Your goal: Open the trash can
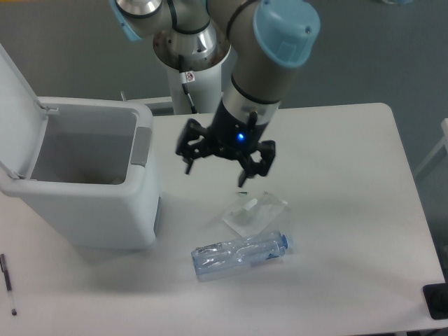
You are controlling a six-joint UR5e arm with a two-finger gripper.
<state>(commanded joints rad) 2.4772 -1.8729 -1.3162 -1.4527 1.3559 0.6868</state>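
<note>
The white trash can (91, 210) stands at the left of the table with its lid (17, 105) swung up and back, so the inside shows. A grey latch tab (142, 145) sits on its right rim. My gripper (215, 170) hangs over the table to the right of the can, apart from it. Its two black fingers are spread wide and hold nothing.
A clear plastic bottle (241, 254) lies on its side near the table's front. A crumpled clear wrapper (253, 212) lies just behind it, below the gripper. A pen (8, 283) lies at the left edge and a dark object (437, 301) at the right corner.
</note>
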